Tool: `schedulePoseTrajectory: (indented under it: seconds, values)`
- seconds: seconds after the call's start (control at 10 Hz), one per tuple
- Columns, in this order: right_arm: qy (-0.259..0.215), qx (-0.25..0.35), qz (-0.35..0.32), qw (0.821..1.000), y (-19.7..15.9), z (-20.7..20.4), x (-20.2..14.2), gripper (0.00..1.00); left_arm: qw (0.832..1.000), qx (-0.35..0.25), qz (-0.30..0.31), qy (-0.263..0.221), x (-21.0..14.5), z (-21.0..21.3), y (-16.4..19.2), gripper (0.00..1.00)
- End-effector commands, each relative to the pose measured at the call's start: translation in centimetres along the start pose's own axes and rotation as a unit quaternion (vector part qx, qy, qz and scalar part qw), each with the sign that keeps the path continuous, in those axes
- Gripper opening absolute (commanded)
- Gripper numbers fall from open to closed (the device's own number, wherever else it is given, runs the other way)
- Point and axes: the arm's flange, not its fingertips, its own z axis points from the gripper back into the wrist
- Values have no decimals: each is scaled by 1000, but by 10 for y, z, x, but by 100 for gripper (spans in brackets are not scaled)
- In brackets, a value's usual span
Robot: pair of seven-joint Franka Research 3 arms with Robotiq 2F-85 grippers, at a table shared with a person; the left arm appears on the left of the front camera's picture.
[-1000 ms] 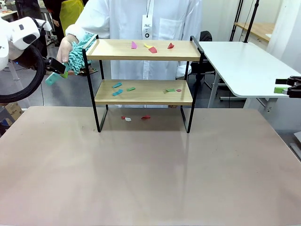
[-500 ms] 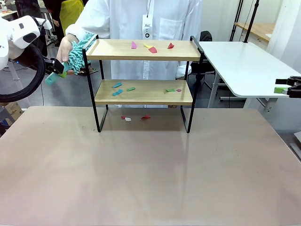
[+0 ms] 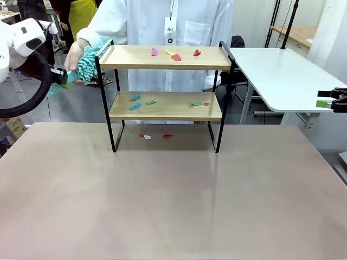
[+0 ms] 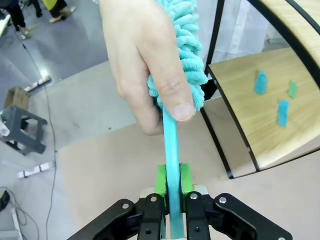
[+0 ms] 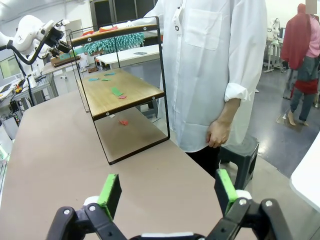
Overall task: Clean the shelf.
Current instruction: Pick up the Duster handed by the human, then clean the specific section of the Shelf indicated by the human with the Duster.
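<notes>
The shelf (image 3: 171, 110) stands on the table (image 3: 173, 200), paper scraps (image 3: 176, 57) littering both boards.

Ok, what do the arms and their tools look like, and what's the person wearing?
The left tool and right tool are black two-finger units with bright green pads. The left arm is glossy white with a thick black cable looping below. The person wears a white coat, sleeve rolled up, with a badge on the chest.
</notes>
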Motion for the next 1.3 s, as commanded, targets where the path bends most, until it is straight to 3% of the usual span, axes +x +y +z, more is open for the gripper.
schedulePoseTrajectory:
  seconds: [0.0, 1.2]
  values:
    - [4, -3, -9, 1000, 1, -3, 5, 100, 999, 35, 12, -4, -6, 9, -6, 0]
    - [4, -3, -9, 1000, 1, -3, 5, 100, 999, 41, 5, 1, -12, 14, 0, 0]
